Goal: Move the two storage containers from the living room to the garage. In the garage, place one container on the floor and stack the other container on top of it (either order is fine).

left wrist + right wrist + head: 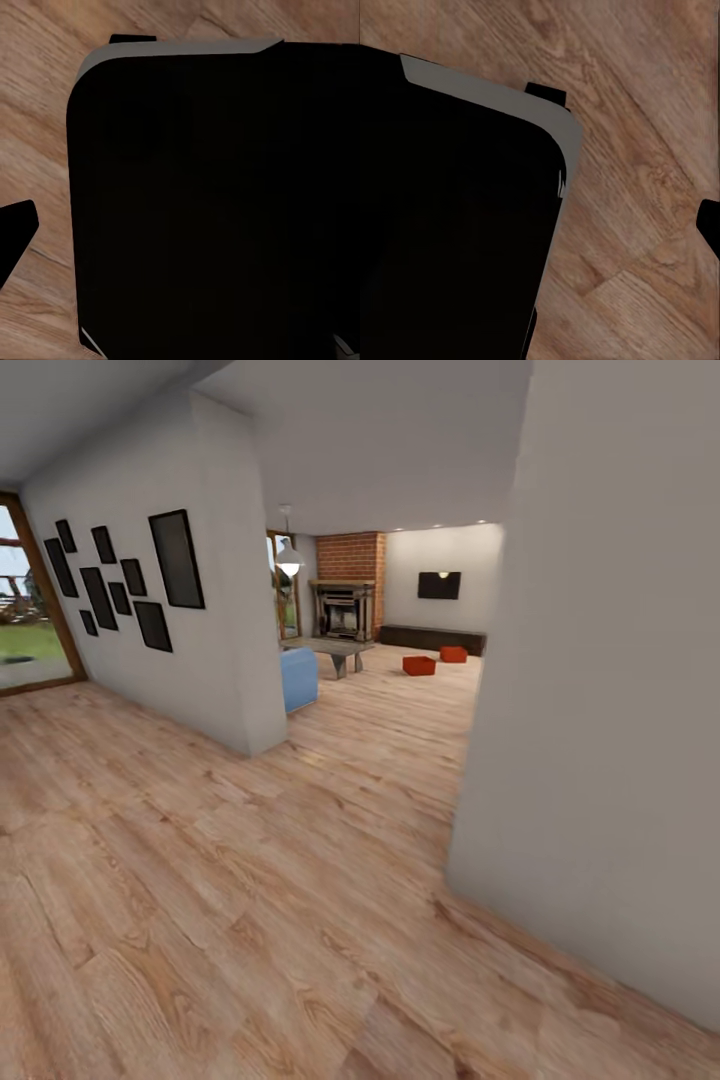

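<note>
Two storage containers [419,665] [453,654] sit apart on the living room's plank floor [300,880], near the fireplace [345,610].

A black rounded body [210,202] is blocking most of both wrist views (its identity unclear); the far storage containers [419,665] are showing too small for detail.

Two storage containers [419,665] [453,654] lie before the cabinet [432,639].

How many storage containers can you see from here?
2, both on the living room's wood floor by the long dark cabinet: one nearer, one farther right.
</note>
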